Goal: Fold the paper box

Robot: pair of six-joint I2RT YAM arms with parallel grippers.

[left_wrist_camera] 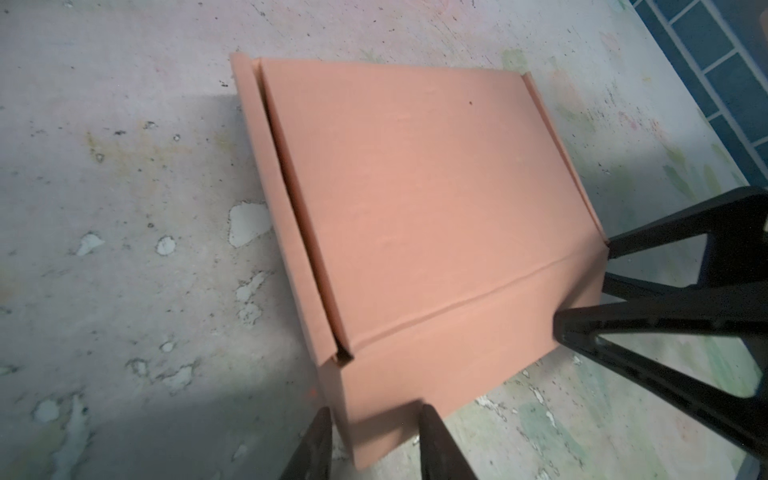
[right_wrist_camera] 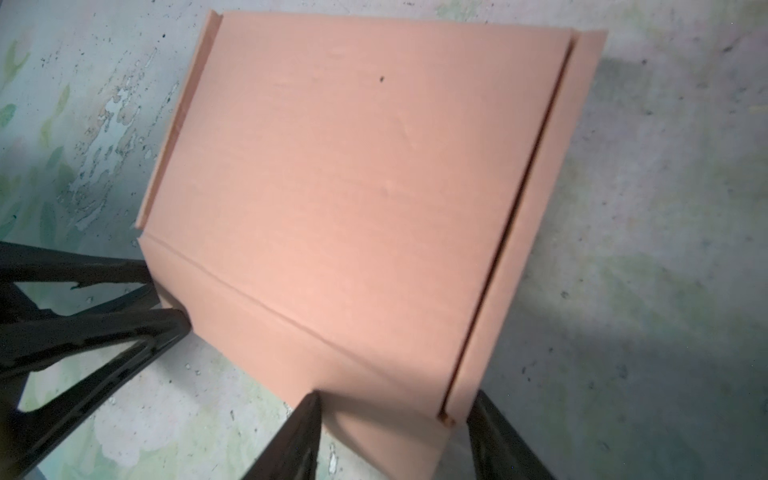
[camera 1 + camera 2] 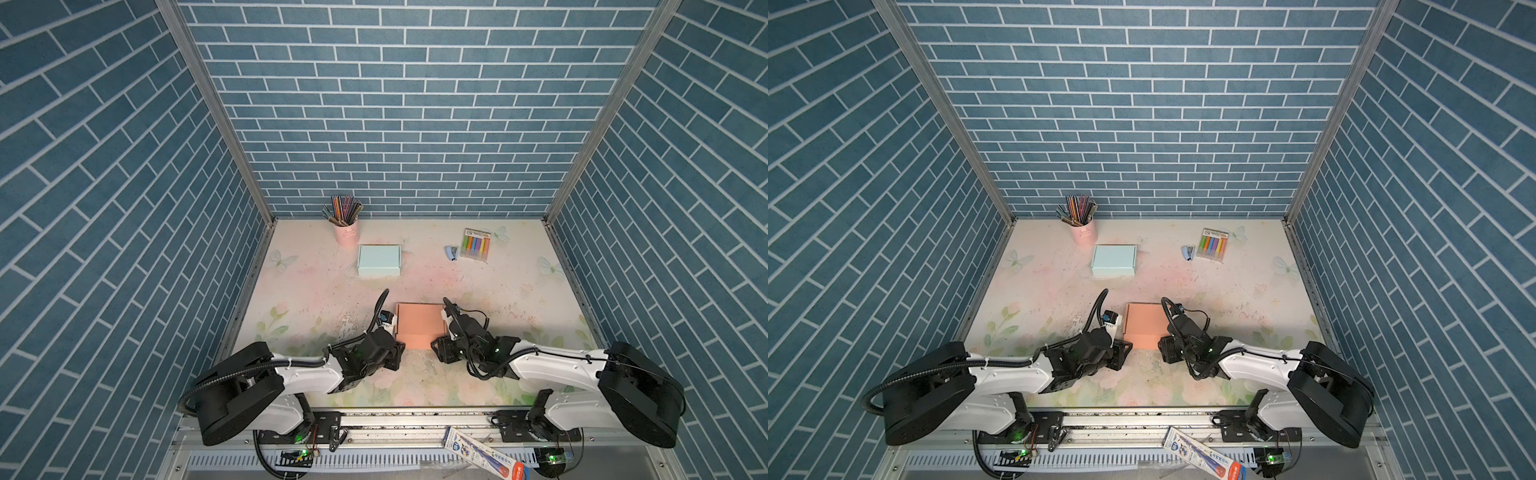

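Observation:
The salmon paper box [image 3: 419,328] [image 3: 1144,326] lies shut near the table's front middle, its lid down. My left gripper [image 3: 397,348] [image 1: 374,415] is open, and its fingers straddle the box's [image 1: 415,199] near left corner with a thin gap on the outer side. At the near right corner my right gripper [image 3: 436,345] [image 2: 395,399] has both fingers against the box [image 2: 353,187], one on the front wall, one on the side wall. A slit shows along each side of the lid.
A pale blue box [image 3: 379,259] sits further back, with a pink cup of pencils [image 3: 347,232] behind it. A marker pack [image 3: 476,245] and a small blue stapler [image 3: 452,252] lie at the back right. Brick-pattern walls close in three sides.

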